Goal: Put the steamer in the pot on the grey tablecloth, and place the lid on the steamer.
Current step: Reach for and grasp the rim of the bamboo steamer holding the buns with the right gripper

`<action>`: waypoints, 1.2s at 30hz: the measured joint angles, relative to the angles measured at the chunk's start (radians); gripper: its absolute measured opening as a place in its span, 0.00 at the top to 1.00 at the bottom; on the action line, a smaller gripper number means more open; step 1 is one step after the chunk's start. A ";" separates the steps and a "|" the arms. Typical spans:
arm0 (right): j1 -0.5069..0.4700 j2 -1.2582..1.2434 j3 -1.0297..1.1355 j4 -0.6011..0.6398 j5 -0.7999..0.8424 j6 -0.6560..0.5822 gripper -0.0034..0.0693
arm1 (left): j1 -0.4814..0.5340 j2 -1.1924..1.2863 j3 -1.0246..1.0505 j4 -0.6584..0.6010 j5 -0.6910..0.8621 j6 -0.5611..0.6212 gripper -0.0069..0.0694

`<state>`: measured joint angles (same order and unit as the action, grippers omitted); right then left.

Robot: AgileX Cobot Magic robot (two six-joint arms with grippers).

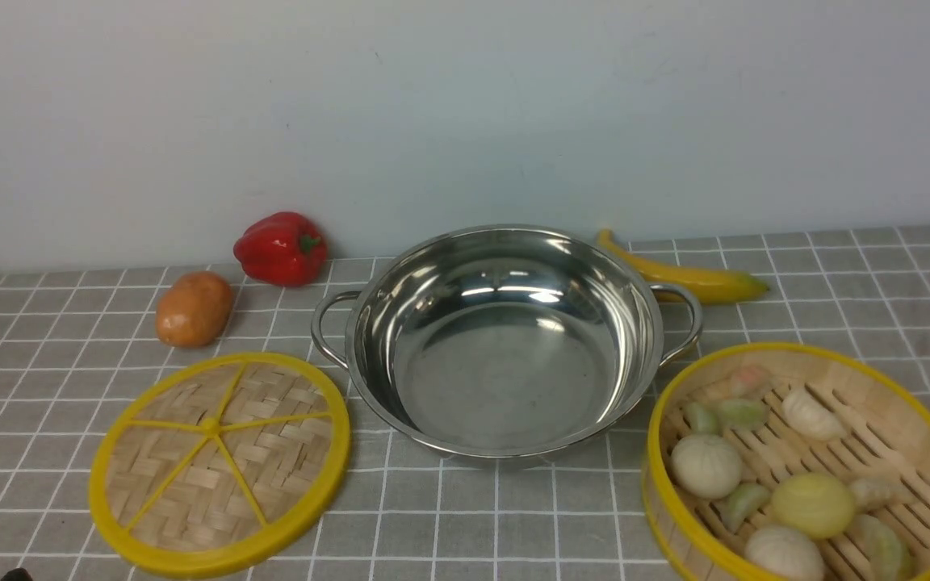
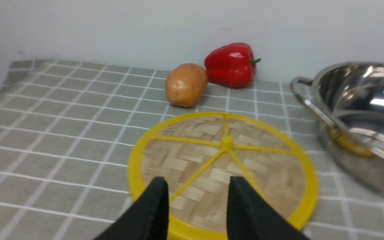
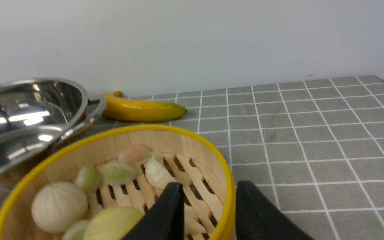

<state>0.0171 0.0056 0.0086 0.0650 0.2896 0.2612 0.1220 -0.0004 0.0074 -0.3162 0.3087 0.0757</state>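
**Steamer not yet in the pot**

The steamer (image 1: 852, 373) sits on the grey tablecloth (image 1: 836, 274), near right of the pot (image 1: 505, 379). The right claw (image 3: 208, 193) gapes short of its wall. Likely light, stiff bamboo, but its loose buns (image 1: 705, 466) could roll: pinch the wall and lift level. The left claw (image 2: 198, 182), open, hovers short of the lid (image 1: 219, 464), near left.

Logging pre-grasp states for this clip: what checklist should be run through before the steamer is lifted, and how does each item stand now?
1. Pot empty: ok.
2. Steamer upright, to the right of the pot: ok.
3. Right end effector open, straddling the steamer wall: not yet.
4. Lid flat, to the left of the pot, not over it: ok.
5. Left end effector open, holding nothing: ok.
6. Buns secure against rolling when lifted: cannot tell.
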 joint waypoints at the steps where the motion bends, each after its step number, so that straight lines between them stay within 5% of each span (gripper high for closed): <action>1: 0.000 0.000 0.000 0.041 -0.026 0.017 0.62 | 0.000 0.000 0.000 -0.061 -0.002 -0.016 0.59; 9: 0.000 0.000 0.000 0.399 -0.128 0.117 0.62 | 0.000 0.000 0.000 -0.455 -0.032 -0.076 0.59; 26: 0.000 -0.002 0.000 0.435 -0.199 0.128 0.62 | 0.000 0.000 0.000 -0.516 -0.149 -0.085 0.59; 31: 0.000 -0.002 -0.032 0.507 -0.403 0.163 0.62 | 0.000 0.000 -0.009 -0.625 -0.276 -0.119 0.59; 36: 0.000 -0.003 -0.133 0.441 -0.686 0.126 0.62 | 0.000 -0.001 -0.099 -0.660 -0.414 -0.120 0.59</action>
<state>0.0171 0.0023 -0.1239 0.5055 -0.3965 0.3868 0.1220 -0.0012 -0.0912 -0.9760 -0.1056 -0.0439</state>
